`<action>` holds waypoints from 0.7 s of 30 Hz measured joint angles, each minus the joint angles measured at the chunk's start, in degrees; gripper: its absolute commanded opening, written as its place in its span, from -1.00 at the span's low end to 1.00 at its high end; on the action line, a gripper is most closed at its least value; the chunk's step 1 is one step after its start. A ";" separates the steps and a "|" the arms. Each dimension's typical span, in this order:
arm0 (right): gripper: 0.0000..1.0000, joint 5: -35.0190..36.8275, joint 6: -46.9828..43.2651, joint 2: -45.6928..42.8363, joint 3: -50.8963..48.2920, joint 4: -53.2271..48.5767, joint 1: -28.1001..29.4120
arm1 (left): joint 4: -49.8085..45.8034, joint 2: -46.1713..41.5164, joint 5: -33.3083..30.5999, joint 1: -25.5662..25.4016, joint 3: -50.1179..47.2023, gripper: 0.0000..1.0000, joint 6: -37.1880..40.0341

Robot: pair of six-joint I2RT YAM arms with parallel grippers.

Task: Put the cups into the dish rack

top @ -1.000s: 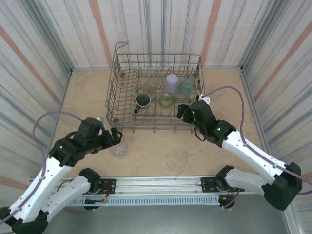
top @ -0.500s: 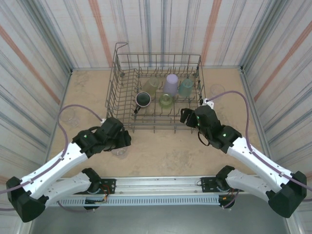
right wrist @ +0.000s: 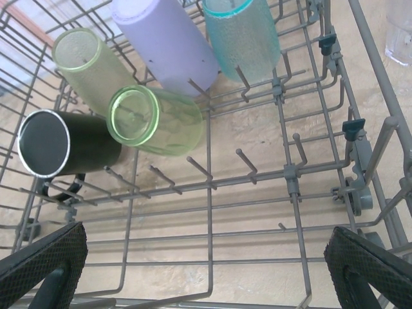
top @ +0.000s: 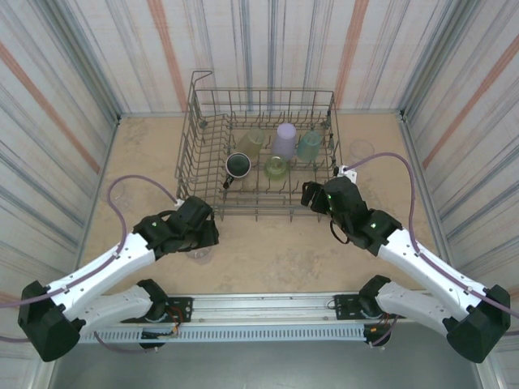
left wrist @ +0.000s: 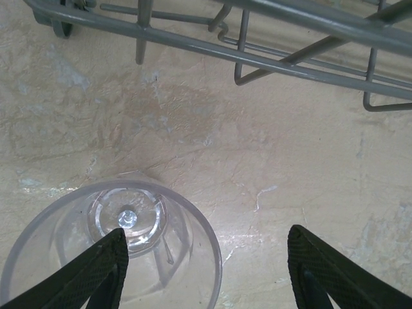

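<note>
Our left pincer (left wrist: pixel 207 235) is apart, low by the clear cup (left wrist: pixel 116 257) on the tabletop (left wrist: pixel 225 148) near the dish rack (left wrist: pixel 193 44), prob. so it fits round it, & our right pincer (right wrist: pixel 206 241) hangs wide apart over the rack.

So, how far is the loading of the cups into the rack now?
Done: five lie inside the grey wire dish rack: the olive-yellow tumbler, lavender tumbler, teal tumbler, bright green tumbler and dark handled mug. In hand: the left jaws stand open just over a clear tumbler on the table, nothing gripped yet. Left: that one, plus another clear tumbler right of the rack and clear glassware left of it.
</note>
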 measured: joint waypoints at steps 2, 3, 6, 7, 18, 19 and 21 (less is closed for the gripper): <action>0.98 0.00 0.33 0.02 0.00 0.00 0.00 | 0.57 0.35 0.15 0.00 -0.57 0.27 0.04; 0.98 0.00 0.50 0.02 0.00 0.00 0.00 | 0.87 0.52 0.15 0.00 -0.76 0.26 0.04; 0.98 0.02 0.90 0.02 0.00 0.00 0.00 | 1.44 1.16 0.20 0.00 -1.40 0.19 0.09; 0.98 0.09 0.94 0.02 0.00 0.00 0.00 | 1.79 1.42 0.20 0.00 -1.62 0.17 0.17; 0.98 0.17 0.96 0.70 -0.85 0.02 0.00 | 4.94 6.47 0.15 -0.15 -2.08 -0.47 1.20; 0.98 0.17 0.98 0.72 -0.85 0.02 -0.02 | 4.96 7.08 -0.09 -0.26 -2.08 -0.57 1.49; 0.98 0.17 0.98 0.70 -0.85 0.04 -0.02 | 5.09 8.17 0.02 -0.50 -2.05 -0.76 1.86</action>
